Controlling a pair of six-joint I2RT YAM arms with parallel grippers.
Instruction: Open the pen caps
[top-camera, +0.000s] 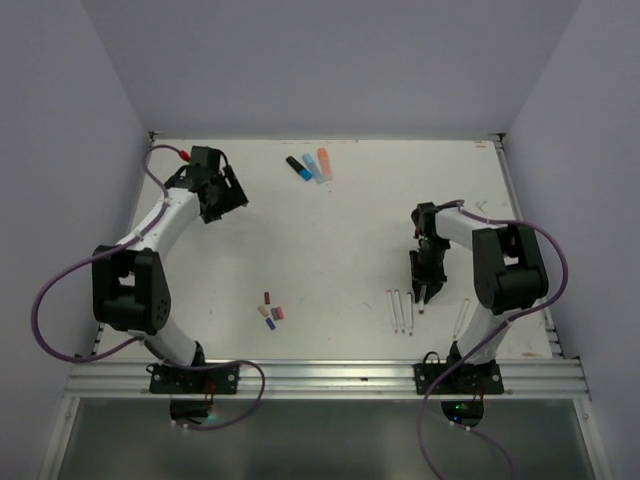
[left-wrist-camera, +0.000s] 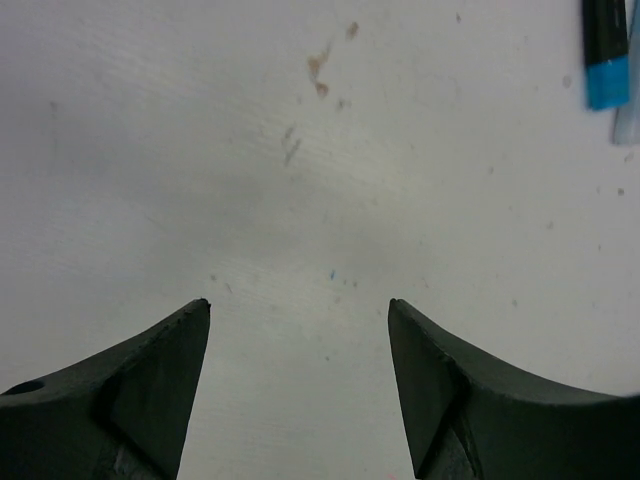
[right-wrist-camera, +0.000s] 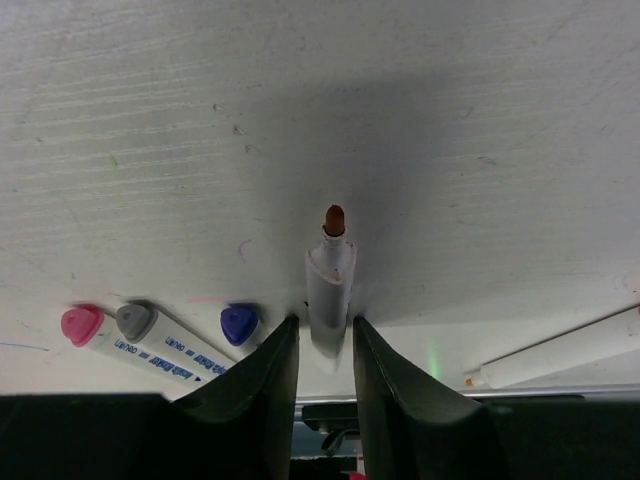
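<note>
The desk (top-camera: 340, 240) is noted as white, speckled with brown stains. Loose pen caps (top-camera: 272, 311) are recorded dark red, peach, pink, purple. Far markers (top-camera: 310, 166) are seen black, blue, salmon. One pen (right-wrist-camera: 329, 285) is logged white-barrelled, brown-tipped.

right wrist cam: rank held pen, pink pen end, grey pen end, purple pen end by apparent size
1. held pen: largest, but nearest the camera.
2. pink pen end, grey pen end, purple pen end: look alike, unranked.
</note>
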